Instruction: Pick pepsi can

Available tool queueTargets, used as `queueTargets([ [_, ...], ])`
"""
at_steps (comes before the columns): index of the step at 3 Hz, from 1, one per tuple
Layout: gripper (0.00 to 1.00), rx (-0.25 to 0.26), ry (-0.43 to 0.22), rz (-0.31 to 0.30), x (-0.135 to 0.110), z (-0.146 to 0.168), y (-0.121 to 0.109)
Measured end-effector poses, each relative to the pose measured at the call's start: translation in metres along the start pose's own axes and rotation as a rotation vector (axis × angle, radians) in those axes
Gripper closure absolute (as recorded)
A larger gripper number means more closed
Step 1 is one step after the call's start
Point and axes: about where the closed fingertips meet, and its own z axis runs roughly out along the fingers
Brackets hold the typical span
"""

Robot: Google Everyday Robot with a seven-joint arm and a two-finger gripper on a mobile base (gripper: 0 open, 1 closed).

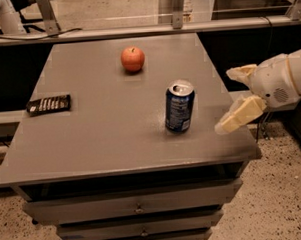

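Note:
The pepsi can (179, 106) stands upright on the grey table (106, 129), right of centre; it is dark blue with a silver top and white print. My gripper (233, 98) comes in from the right, just over the table's right edge, level with the can and a hand's width to its right. Its two cream fingers (239, 115) are spread apart and hold nothing. It does not touch the can.
An orange-red apple (133, 59) sits at the back centre of the table. A flat black remote-like object (48, 104) lies near the left edge. Drawers (137, 207) are below the tabletop. A rail (136, 30) runs behind the table.

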Motion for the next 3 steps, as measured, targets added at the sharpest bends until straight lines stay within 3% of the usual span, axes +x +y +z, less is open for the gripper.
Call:
queueTargets([
  [1, 0.00, -0.031, -0.224, 0.055, -0.030, 0.028, -0.002],
  [2, 0.00, -0.074, -0.389, 0.097, -0.058, 0.041, 0.009],
  [3, 0.00, -0.110, -0.476, 0.111, -0.075, 0.052, 0.027],
])
